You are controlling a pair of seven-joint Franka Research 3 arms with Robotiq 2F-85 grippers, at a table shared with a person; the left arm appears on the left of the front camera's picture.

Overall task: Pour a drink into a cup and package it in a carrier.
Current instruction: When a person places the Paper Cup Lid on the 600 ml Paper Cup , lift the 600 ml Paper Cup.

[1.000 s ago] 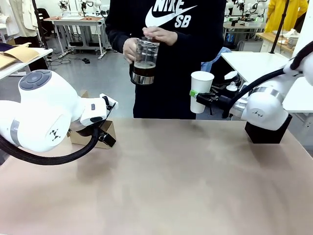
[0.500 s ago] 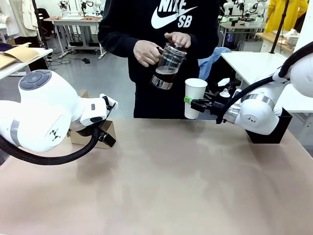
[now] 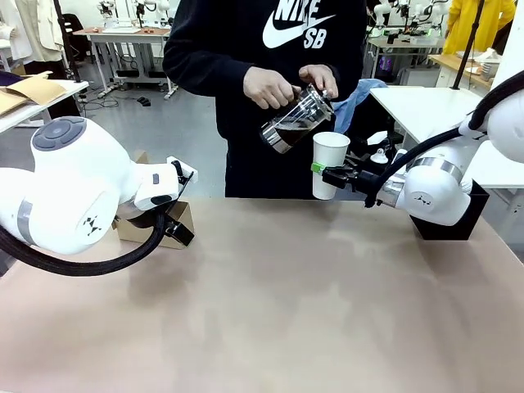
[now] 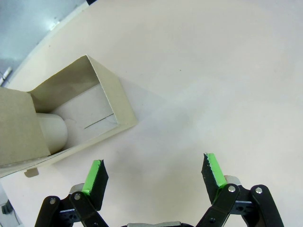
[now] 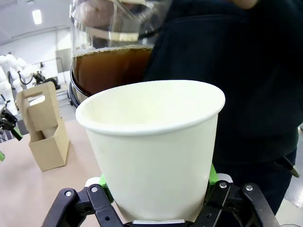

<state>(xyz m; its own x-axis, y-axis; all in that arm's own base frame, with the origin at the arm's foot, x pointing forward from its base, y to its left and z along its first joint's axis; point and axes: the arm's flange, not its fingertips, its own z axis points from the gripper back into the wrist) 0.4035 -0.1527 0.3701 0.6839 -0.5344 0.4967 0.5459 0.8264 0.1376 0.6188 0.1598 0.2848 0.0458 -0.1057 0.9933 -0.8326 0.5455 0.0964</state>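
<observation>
A person stands at the far side and holds a glass press jug, tilted, with the dark drink inside it. Its lip sits just above the rim of the white paper cup. My right gripper is shut on the cup's lower half and holds it upright above the table. In the right wrist view the cup stands between the green pads, and no stream of liquid shows. The brown carrier stands at the left, partly behind my left arm. My left gripper hangs open just beside the carrier.
A black square box sits at the table's right edge behind my right arm. One slot of the carrier holds a pale round shape. The tan tabletop lies bare across the middle and front.
The person swung the jug to the right and tilted it down over the cup. My right gripper carried the cup slightly left and lower. The left arm has not moved.
</observation>
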